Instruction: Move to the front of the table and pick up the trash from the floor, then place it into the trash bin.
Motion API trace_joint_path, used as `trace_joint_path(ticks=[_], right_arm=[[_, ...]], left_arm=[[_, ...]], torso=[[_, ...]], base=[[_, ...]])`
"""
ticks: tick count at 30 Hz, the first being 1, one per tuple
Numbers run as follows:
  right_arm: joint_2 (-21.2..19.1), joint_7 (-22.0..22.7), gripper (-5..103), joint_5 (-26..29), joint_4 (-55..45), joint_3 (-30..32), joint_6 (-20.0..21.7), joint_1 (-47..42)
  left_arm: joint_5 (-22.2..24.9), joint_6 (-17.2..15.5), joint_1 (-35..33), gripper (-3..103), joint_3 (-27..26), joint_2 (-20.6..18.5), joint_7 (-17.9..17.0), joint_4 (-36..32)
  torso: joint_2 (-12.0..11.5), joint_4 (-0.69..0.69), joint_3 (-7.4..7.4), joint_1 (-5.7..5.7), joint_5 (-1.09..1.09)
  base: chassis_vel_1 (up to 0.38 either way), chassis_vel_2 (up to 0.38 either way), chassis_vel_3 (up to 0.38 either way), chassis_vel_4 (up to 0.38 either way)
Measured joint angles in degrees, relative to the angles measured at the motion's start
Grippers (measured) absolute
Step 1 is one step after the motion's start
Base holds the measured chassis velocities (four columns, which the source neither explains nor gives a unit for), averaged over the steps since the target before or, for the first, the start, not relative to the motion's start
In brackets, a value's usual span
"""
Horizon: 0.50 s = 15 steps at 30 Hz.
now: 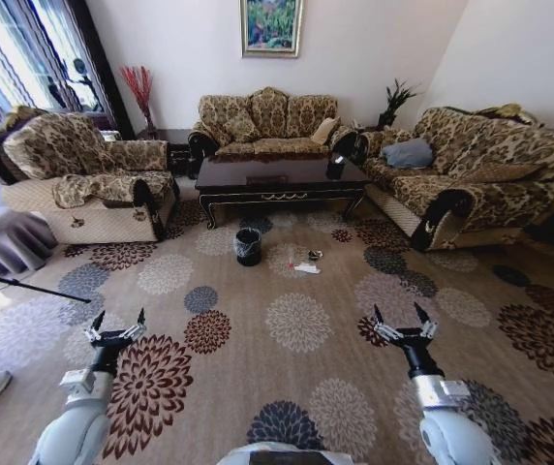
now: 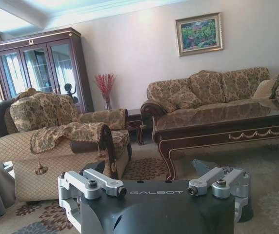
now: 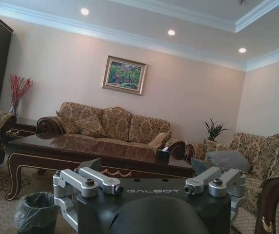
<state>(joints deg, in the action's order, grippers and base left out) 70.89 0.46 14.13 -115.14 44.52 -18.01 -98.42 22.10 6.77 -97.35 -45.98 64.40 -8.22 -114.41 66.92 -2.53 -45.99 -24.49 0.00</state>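
Two grippers hang in front of you, low over the patterned carpet, both well short of the work. Left gripper: forearm extended, fingers spread wide, nothing between them. Right gripper: same posture, jaws wide, empty. In the left wrist view the left gripper shows its linkages splayed apart; in the right wrist view the right gripper looks the same.

The table sits across the room ahead of you, long and dark, gold scroll trim on its front rail, ringed by three patterned sofas. A small black tissue box stands at its right end.

The trash bin stands on the carpet just in front of the table, a little left of centre, grey bag liner crinkled over its rim. It also appears in the right wrist view, near the table's curved leg.

The trash lies on the carpet to the right of the bin, near it but apart: a white piece, a slim item with a red tip, a small shiny scrap beside them. Too small to tell more.

The table is visible from the left wrist too, with an armchair off its end.

A thin dark pole slants over the floor at your far left.
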Motion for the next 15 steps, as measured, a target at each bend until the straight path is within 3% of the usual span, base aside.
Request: trace_joint_path(ticks=[8,10,13,15], right_arm=[[0.43,-0.66,100,2.50,1.39,0.28,-1.36,0.48],[0.42,-0.73,90,3.09,2.22,0.31,-1.47,0.41],[0.49,-0.76,85,3.39,2.37,0.32,-1.50,0.33],[0.59,-0.81,74,3.49,2.39,0.31,-1.58,0.30]], left_arm=[[1.32,0.00,-0.09,100,0.10,0.20,-0.07,0.75],[1.96,0.00,0.15,100,-0.24,0.21,-0.07,0.91],[2.33,-0.03,0.29,100,-0.42,0.24,-0.07,0.93],[2.58,-0.12,0.30,100,-0.50,0.24,-0.05,0.92]], torso=[[0.00,0.02,0.00,0.00,0.00],[0.00,0.00,0.00,0.00,0.01],[0.00,0.00,0.00,0.00,0.01],[0.00,0.00,0.00,0.00,0.01]], base=[[0.000,0.000,0.000,0.000],[0.000,0.000,0.000,0.000],[0.000,0.000,0.000,0.000],[0.000,0.000,0.000,0.000]])
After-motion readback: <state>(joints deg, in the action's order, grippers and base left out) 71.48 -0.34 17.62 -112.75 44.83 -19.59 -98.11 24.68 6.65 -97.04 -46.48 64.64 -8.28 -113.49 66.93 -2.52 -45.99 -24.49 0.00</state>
